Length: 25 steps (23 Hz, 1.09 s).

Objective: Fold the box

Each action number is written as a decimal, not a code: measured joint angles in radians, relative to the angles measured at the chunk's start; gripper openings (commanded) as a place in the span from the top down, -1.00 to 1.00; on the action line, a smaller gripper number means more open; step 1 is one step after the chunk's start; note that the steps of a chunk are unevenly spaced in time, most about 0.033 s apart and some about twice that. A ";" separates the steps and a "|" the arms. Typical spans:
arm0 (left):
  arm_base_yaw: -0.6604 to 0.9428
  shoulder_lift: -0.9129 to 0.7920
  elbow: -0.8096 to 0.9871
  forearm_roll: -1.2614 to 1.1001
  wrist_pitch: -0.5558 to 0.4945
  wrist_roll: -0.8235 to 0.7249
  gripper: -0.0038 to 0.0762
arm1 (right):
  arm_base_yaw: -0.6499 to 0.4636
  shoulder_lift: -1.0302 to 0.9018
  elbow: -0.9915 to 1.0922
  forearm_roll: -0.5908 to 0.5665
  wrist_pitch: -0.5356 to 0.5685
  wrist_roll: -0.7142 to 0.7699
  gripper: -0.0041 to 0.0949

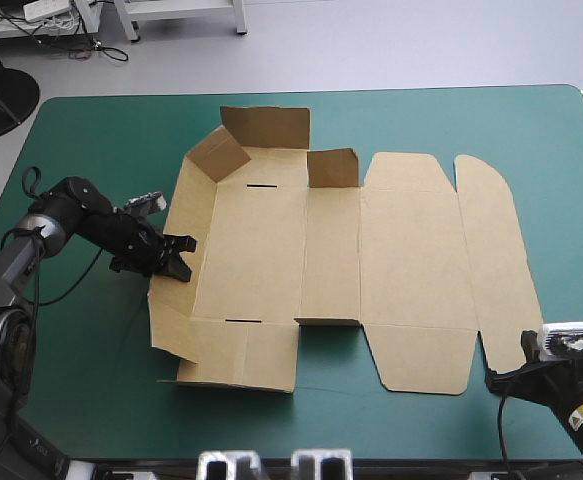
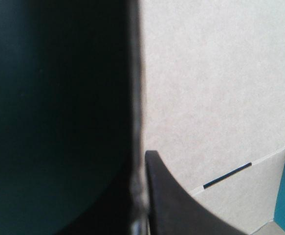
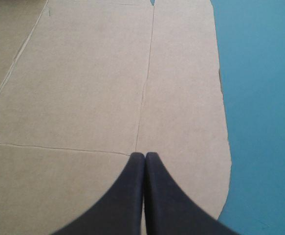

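Observation:
The brown box point(image 1: 411, 260) lies opened out across the teal-green cover, with its rounded lid panel flat at the right. At its left end the back wall point(image 1: 266, 125) and a small flap point(image 1: 333, 168) stand up, and the left wall point(image 1: 171, 300) is partly raised. My left gripper point(image 1: 178, 262) is shut on that left wall. In the left wrist view the board's edge point(image 2: 138, 98) runs between the fingers, and one finger point(image 2: 181, 205) rests on the inner face point(image 2: 220, 88). My right gripper point(image 3: 144, 155) is shut and holds nothing. It hovers by the lid's near edge point(image 3: 181, 98) at the table's near right corner point(image 1: 496, 378).
Bare teal-green cover point(image 1: 91, 380) lies left of the box and along the near edge. A strip of cover point(image 3: 264, 98) also shows beyond the lid's rounded edge. A narrow slot point(image 2: 228, 176) is cut in the base panel near the left gripper.

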 measured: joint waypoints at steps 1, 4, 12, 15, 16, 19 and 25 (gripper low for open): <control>-0.012 0.000 -0.029 0.027 0.011 0.000 0.93 | 0.000 0.000 0.000 0.000 0.000 0.000 0.96; -0.088 0.000 -0.187 0.172 0.046 -0.005 0.93 | 0.000 0.000 0.000 0.000 0.000 0.000 0.96; -0.316 0.001 -0.565 0.634 0.084 -0.010 0.93 | 0.000 0.000 0.000 0.000 0.000 -0.003 0.96; -0.404 0.001 -0.628 0.794 0.076 0.045 0.93 | 0.000 0.000 0.000 -0.002 0.000 -0.017 0.96; -0.421 0.001 -0.630 0.814 0.059 0.056 0.93 | 0.000 0.000 0.000 -0.006 0.000 -0.020 0.96; -0.462 0.002 -0.634 0.851 0.006 0.119 0.93 | 0.000 0.000 0.000 -0.035 0.000 -0.026 0.96; -0.560 0.002 -0.634 0.869 -0.090 0.288 0.93 | 0.000 0.000 0.000 -0.057 0.000 -0.026 0.96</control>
